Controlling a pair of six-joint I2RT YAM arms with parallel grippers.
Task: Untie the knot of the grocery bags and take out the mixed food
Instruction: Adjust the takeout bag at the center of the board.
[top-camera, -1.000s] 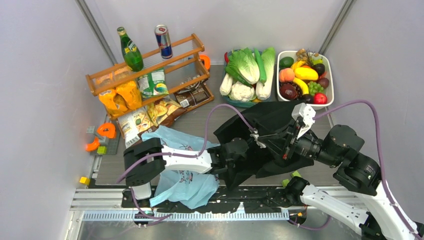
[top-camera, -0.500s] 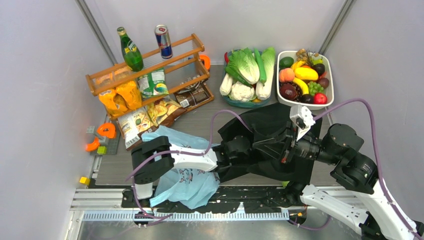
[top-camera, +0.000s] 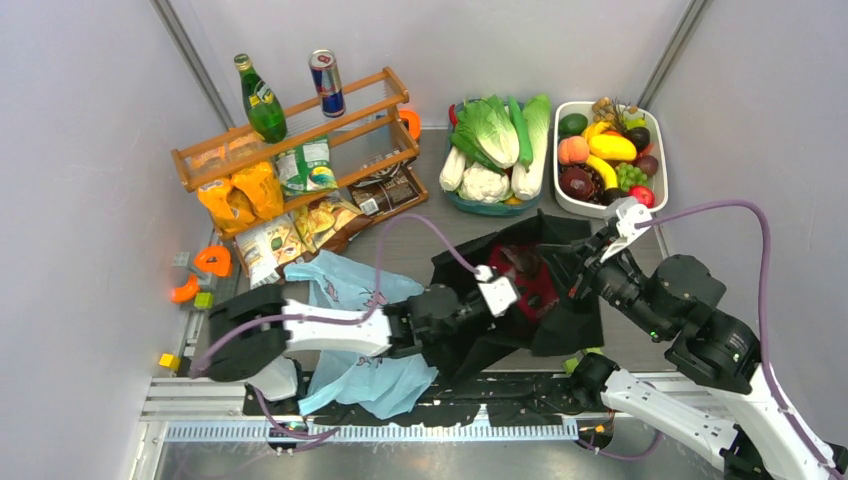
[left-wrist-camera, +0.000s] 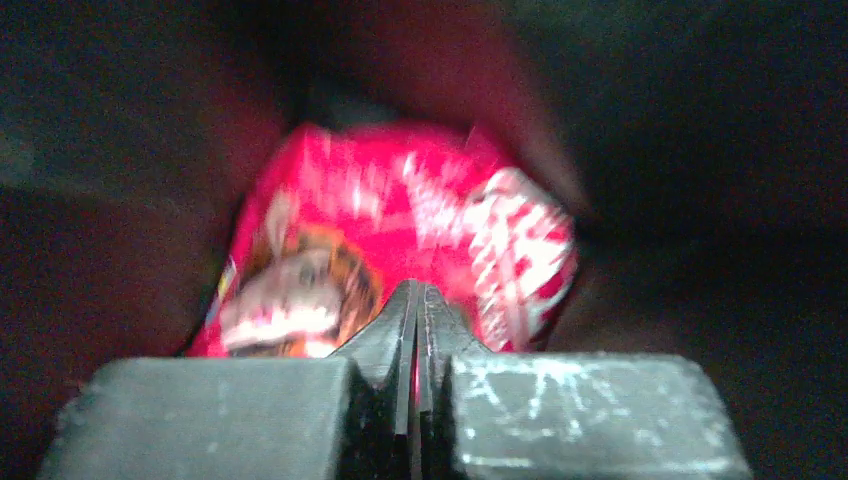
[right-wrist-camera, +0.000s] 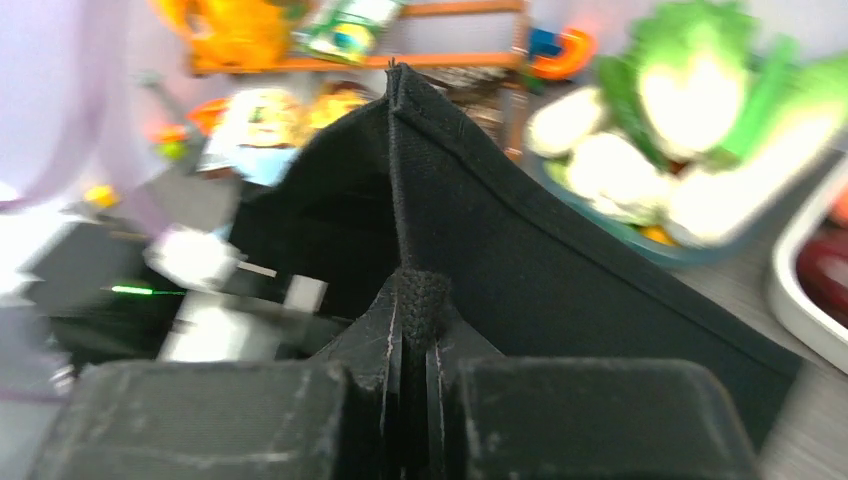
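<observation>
Showing the overhead view first: the black tote (top-camera: 560, 325) lies at the table's centre. Its mouth stands wide because your right gripper (top-camera: 588, 262) pinches the rim at 1 o'clock, apparently to clear a path. Your left gripper (top-camera: 518, 288) reaches in from 9 o'clock to the pink-red snack packet (top-camera: 535, 285) inside. The light-blue bag (top-camera: 365, 362), thin crinkled film, lies slack at 8 o'clock of the tote; no knot can be made out on either bag.

Left wrist view: the jaws are fully closed in front of the glossy, pillow-shaped packet (left-wrist-camera: 400, 220). A red sliver shows between the fingers (left-wrist-camera: 380, 345), and dark fabric surrounds it.

Right wrist view: the jaws are clamped on a stitched, woven seam of the matte tote (right-wrist-camera: 560, 250), which rises as a stiff ridge toward 12 o'clock.
</observation>
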